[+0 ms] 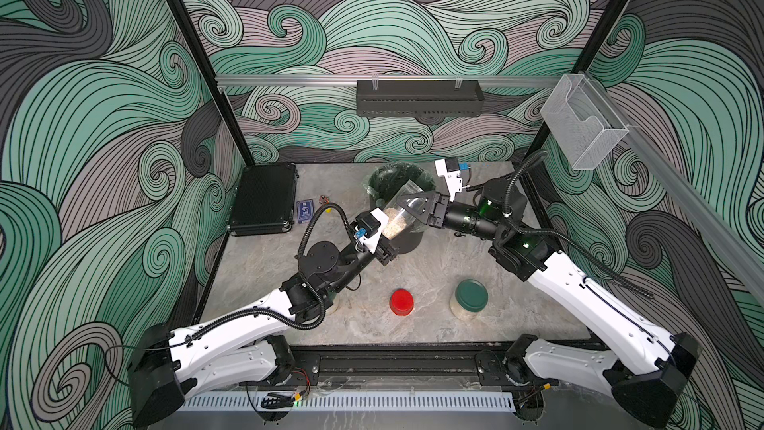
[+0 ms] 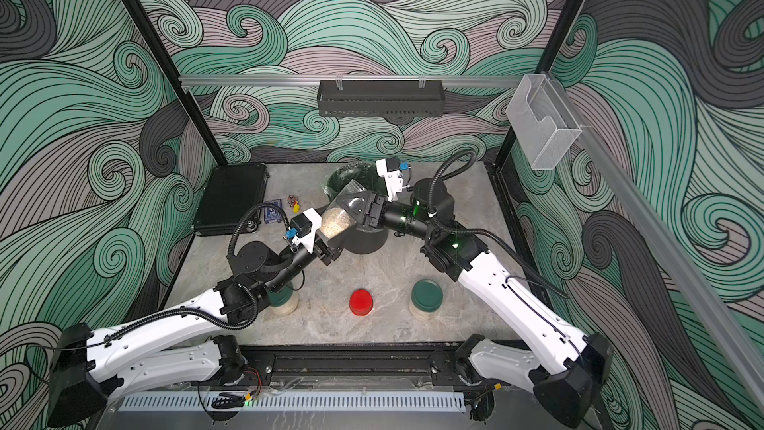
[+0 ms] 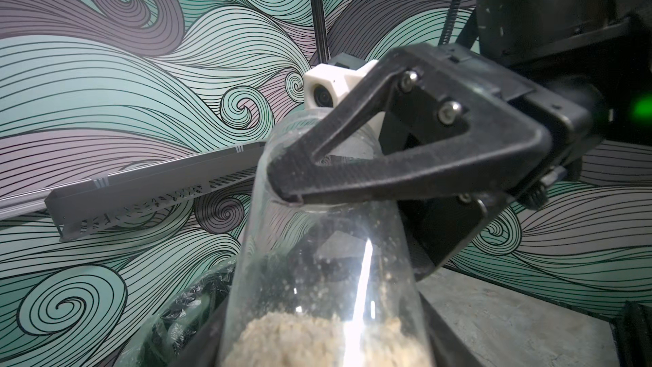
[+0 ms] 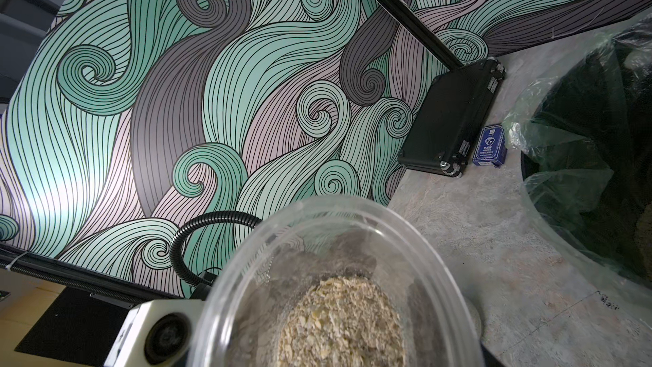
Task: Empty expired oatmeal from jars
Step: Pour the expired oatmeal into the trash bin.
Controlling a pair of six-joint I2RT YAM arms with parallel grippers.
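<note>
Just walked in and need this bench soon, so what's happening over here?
Both arms hold one clear lidless glass jar tilted by the black plastic-lined bin. The right claw clamps it near the mouth; the left claw is shut on its base end. The pale flaky oatmeal sits at the low end, none pouring. A loose red lid, a green-lidded jar and another green-lidded jar under the left arm wait on the table.
</note>
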